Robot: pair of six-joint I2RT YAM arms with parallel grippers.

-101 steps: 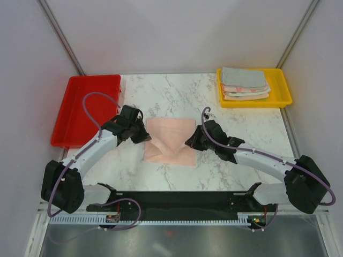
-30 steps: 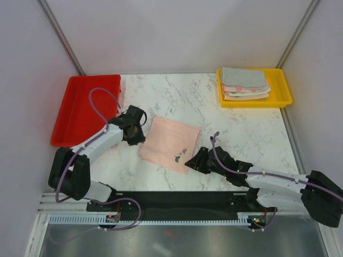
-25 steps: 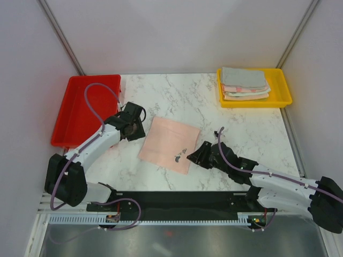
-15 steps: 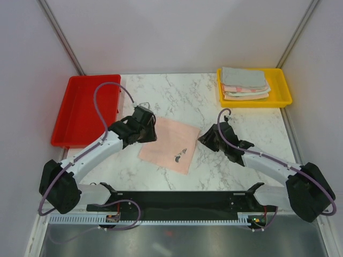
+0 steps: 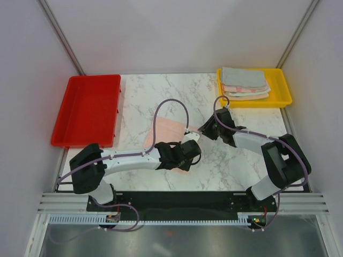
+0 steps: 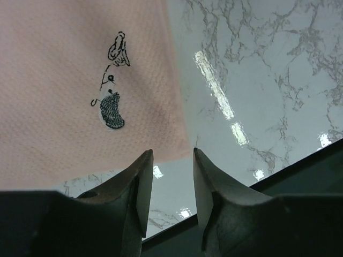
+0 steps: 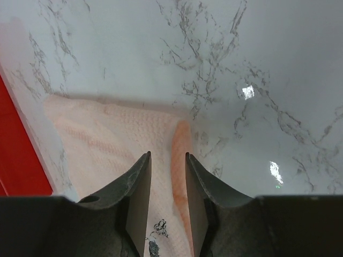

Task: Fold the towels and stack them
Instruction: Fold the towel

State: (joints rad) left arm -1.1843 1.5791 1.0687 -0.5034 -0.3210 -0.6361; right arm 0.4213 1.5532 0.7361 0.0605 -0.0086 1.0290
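Towel lies flat mid-table. It looks thin, soft and light, so expect it to drape and slide on the marble. Pinch the corners, not mid-edge. Left gripper is at its near right corner, right gripper over its far right corner. Both are part-open and empty.

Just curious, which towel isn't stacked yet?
The pink towel, lying alone on the table; the other towels are piled in the yellow tray.
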